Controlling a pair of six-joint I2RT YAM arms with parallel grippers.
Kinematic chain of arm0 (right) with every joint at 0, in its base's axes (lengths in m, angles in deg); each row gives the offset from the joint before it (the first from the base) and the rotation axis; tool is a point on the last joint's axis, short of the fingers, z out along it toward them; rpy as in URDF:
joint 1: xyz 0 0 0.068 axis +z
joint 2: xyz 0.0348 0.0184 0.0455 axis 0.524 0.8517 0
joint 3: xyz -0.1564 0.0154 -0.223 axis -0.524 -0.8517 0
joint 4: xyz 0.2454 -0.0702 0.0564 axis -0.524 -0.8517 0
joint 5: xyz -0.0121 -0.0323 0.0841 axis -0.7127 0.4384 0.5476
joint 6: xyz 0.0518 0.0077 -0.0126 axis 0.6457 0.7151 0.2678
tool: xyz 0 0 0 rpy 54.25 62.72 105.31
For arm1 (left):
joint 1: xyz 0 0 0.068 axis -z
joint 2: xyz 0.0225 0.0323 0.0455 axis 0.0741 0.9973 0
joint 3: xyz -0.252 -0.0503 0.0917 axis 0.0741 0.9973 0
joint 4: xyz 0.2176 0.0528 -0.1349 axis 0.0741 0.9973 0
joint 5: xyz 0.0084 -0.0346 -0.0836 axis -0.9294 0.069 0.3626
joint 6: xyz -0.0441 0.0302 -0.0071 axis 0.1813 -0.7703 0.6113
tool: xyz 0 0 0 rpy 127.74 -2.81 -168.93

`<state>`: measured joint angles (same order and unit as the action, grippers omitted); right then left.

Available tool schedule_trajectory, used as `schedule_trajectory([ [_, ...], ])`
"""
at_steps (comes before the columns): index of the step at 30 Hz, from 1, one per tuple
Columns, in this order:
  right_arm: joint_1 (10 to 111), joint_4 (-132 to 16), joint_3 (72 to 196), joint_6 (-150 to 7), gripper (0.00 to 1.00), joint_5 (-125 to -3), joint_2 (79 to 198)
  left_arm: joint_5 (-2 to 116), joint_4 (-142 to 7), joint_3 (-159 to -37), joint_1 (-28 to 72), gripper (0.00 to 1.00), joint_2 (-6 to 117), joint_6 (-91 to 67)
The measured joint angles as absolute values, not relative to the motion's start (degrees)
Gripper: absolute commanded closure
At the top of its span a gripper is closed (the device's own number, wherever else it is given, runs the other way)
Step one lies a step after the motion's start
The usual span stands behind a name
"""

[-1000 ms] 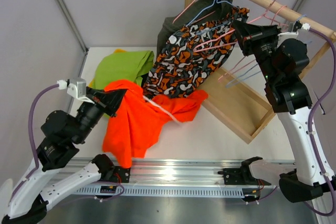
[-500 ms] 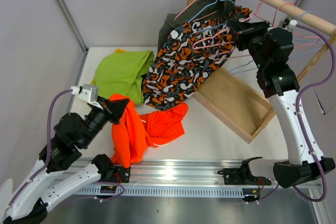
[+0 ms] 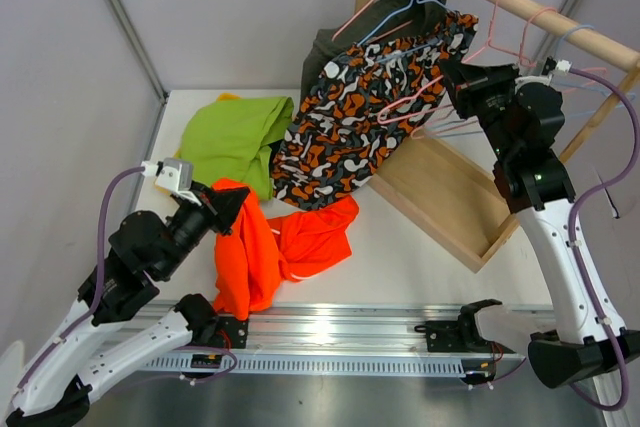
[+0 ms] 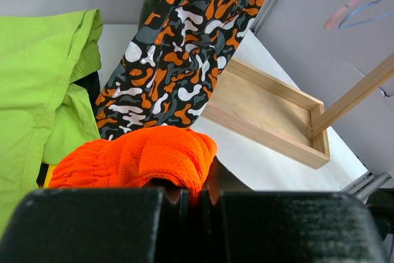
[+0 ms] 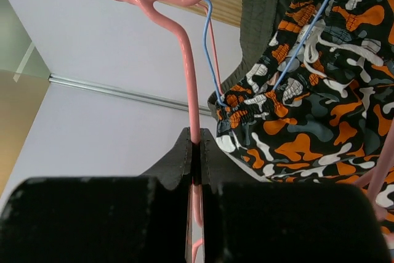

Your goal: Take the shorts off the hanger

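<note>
Left gripper (image 4: pixel 196 190), far left of the rail (image 3: pixel 520 7): jaws pinched on a fold of the orange shorts (image 3: pixel 290 247). Cloth is bunched up at the fingers and the rest trails on the table (image 3: pixel 400 257). I read that as parking them clear of the rail, off any hanger. Release looks like the next call there.

Green shorts (image 3: pixel 235 137): flat on the table, left of the rail, just behind the orange shorts. Off hanger, camo leg touching their right edge.

Olive shorts (image 3: pixel 325 52): hanging at the rail's left end, behind the camo. Which wire carries them, can't tell.

Camo shorts (image 3: pixel 350 122): below the rail, waistband up at it, legs draped down-left onto the table and overlapping the green shorts' edge. Wrist view shows the blue hanger (image 5: pixel 209 35) running into the waistband, so that wire probably carries them.

Right gripper (image 5: pixel 194 146), just under the rail: jaws pressed together on the pink hanger (image 5: pixel 188 78), gripping its straight wire below the twisted neck. Likely reason: pin that hanger or swing it aside so the cloth can be slid off. Whether pink also carries the camo, can't tell.

Wooden tray (image 3: pixel 450 197): under the rail on the table; camo hem rests at its near-left corner.

Status guess: two off, two on the rail, so roughly halfway or later. Risk: hooks tangle on the rail if pink gets yanked.
</note>
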<state>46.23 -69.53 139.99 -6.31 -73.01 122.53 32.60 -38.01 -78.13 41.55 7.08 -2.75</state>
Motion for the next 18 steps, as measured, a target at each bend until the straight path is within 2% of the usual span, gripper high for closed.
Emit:
schedule_trajectory([
  [10,45.1,-69.8,137.9,-5.3,1.00,-72.9,120.8,32.6,-37.7,-78.7,41.6,1.00,7.1,-2.7],
  [18,41.3,-69.0,137.7,-2.1,0.98,-70.6,123.8,32.6,-36.8,-78.7,41.6,1.00,5.4,-2.2],
])
